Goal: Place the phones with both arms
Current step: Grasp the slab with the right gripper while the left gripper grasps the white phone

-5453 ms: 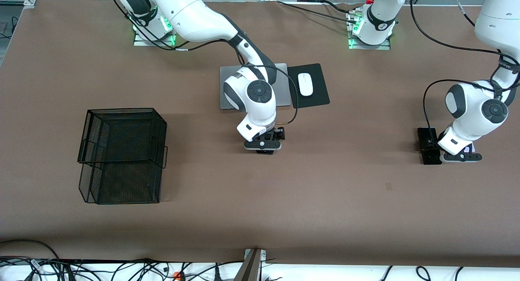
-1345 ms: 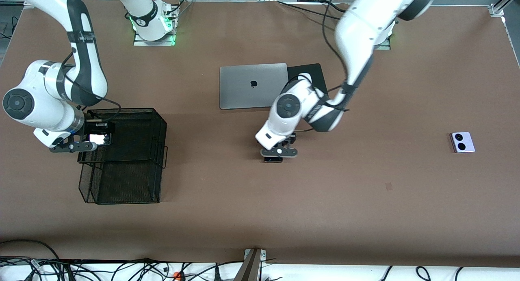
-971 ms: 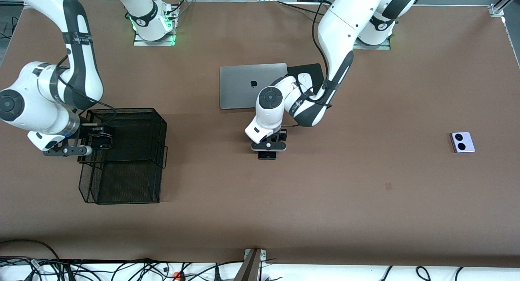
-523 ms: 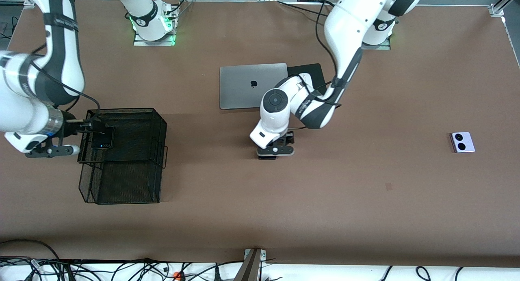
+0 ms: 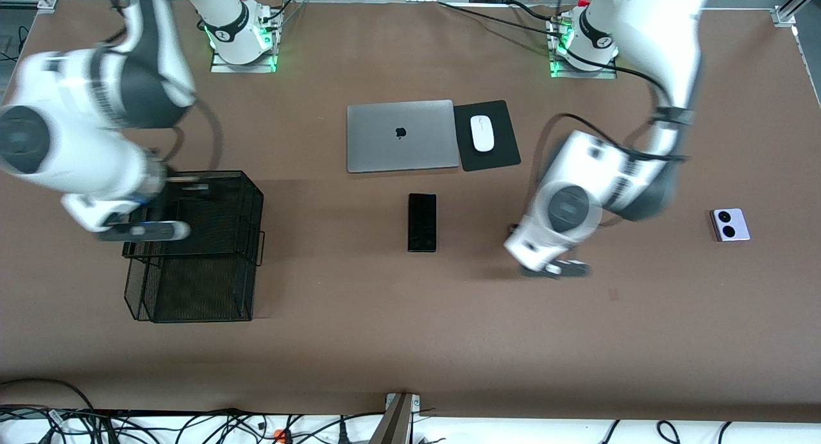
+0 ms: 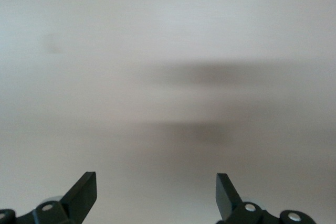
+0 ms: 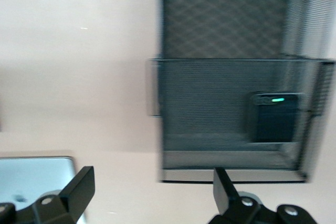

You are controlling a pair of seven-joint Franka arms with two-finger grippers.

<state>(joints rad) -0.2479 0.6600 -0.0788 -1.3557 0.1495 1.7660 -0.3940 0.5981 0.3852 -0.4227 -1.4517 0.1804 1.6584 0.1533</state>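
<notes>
So: flip phone in basket | slab frame centre, lavender phone frame-right still out | left gripper, right gripper both wide, empty

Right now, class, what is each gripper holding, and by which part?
Nothing is held. The left gripper is open over bare table; the right gripper is open above the mesh basket.

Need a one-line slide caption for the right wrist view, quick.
Open right gripper looks down on the black mesh basket, where a small black phone lies in the upper tier.
</notes>
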